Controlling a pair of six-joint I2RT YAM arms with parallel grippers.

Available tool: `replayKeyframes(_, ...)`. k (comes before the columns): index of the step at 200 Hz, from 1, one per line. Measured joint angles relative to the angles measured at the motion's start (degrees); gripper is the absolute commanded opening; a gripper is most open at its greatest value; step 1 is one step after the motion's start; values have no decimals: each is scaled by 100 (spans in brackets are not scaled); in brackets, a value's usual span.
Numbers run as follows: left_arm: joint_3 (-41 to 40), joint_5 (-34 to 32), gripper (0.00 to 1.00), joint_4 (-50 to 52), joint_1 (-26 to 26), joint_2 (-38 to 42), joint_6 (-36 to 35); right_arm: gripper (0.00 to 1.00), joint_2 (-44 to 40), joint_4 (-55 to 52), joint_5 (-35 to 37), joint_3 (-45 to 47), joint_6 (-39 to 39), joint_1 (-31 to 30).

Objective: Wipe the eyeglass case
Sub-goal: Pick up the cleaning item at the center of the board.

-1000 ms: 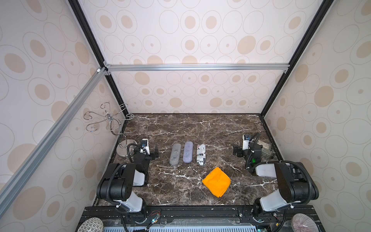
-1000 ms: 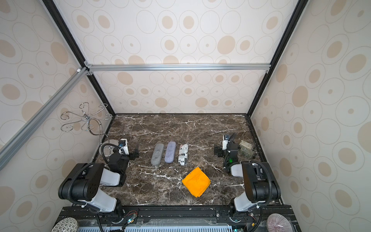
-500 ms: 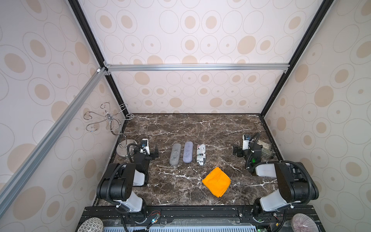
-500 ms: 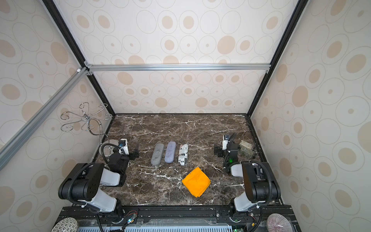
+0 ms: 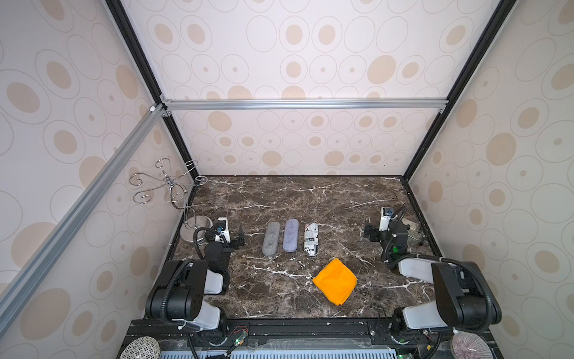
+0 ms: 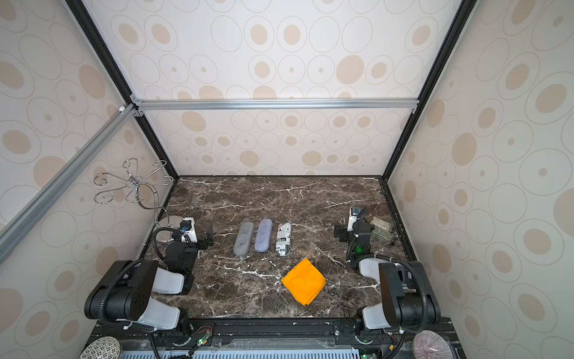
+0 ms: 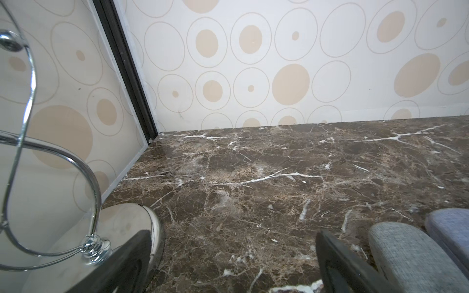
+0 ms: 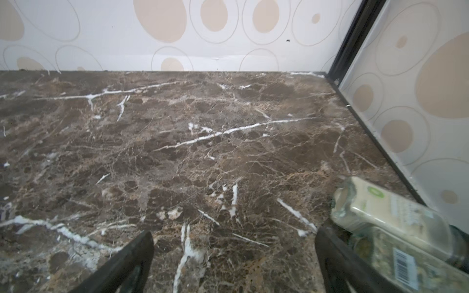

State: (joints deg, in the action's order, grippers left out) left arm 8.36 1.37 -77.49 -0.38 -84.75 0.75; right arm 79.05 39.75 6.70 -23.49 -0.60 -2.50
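Note:
Three eyeglass cases lie side by side mid-table in both top views: a grey one (image 5: 271, 238), a bluish-purple one (image 5: 290, 235) and a newsprint-patterned one (image 5: 311, 239). A folded orange cloth (image 5: 334, 281) lies nearer the front, right of them. My left gripper (image 5: 228, 234) rests low at the left, open and empty, with the grey case (image 7: 411, 251) just beside one finger (image 7: 340, 263) in the left wrist view. My right gripper (image 5: 386, 230) rests at the right, open over bare marble (image 8: 234, 256).
A chrome wire stand (image 5: 174, 192) with a round base (image 7: 121, 223) stands by the left wall, close to my left gripper. Two clear jars (image 8: 380, 218) lie by the right wall beside my right gripper. Patterned walls enclose the marble table (image 5: 295, 199).

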Motion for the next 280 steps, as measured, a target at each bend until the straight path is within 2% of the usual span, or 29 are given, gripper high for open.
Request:
replayKeyframes(35, 85, -208, 100, 745, -92, 870, 90, 100, -748, -914, 94, -319, -319, 0)
replayKeyframes(72, 691, -341, 100, 2341, -267, 1797, 490, 100, -1281, -2216, 260, -984, -881, -203)
replayKeyframes(103, 918, -282, 100, 3386, -485, 2461, 1034, 100, -1449, -3368, 485, -1556, -1259, -715)
replayKeyframes(141, 979, -39, 100, 4476, -824, 3294, 1670, 100, -1532, -4905, 837, -2144, -1478, -1805)
replayKeyframes(183, 1141, 256, 100, 5333, -1268, 4079, 2076, 100, -1749, -6188, 804, -2559, -1703, -2251)
replayKeyframes(222, 1196, 459, 100, 5866, -1703, 4441, 2232, 100, -2098, -6734, 640, -2616, -1784, -2645)
replayKeyframes(280, 1261, 468, 100, 6212, -2505, 4299, 2347, 100, -2288, -6911, 70, -2492, -1808, -2706)
